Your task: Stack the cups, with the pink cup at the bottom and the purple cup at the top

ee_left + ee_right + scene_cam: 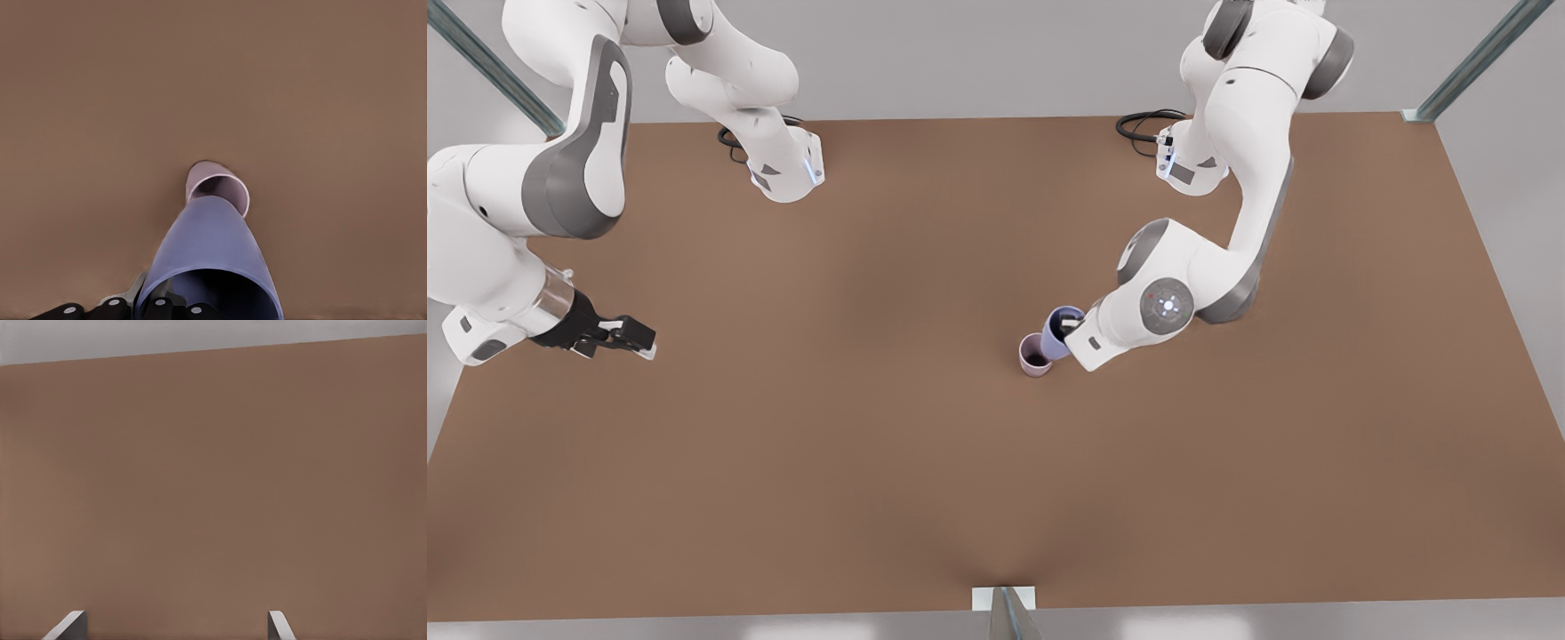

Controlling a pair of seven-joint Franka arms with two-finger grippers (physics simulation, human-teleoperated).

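Observation:
The pink cup (1035, 354) stands upright on the brown table (871, 427), mouth up. The purple cup (1060, 331) hangs tilted just beside and above it, held at its rim by my left gripper (1069, 329) on the arm at the front view's right. From the left wrist, the purple cup (207, 247) points its base toward the pink cup's (217, 187) open mouth; the left gripper (152, 305) clamps the wall, and I cannot tell if the cups touch. My right gripper (639, 341) waits open at the front view's left, and its two fingertips (67, 623) stand wide apart over bare table.
Both arm bases (787, 169) sit at the table's far edge with black cables. Metal frame posts (1009, 613) stand at the near edge and far corners. Bare brown tabletop surrounds the cups on all sides.

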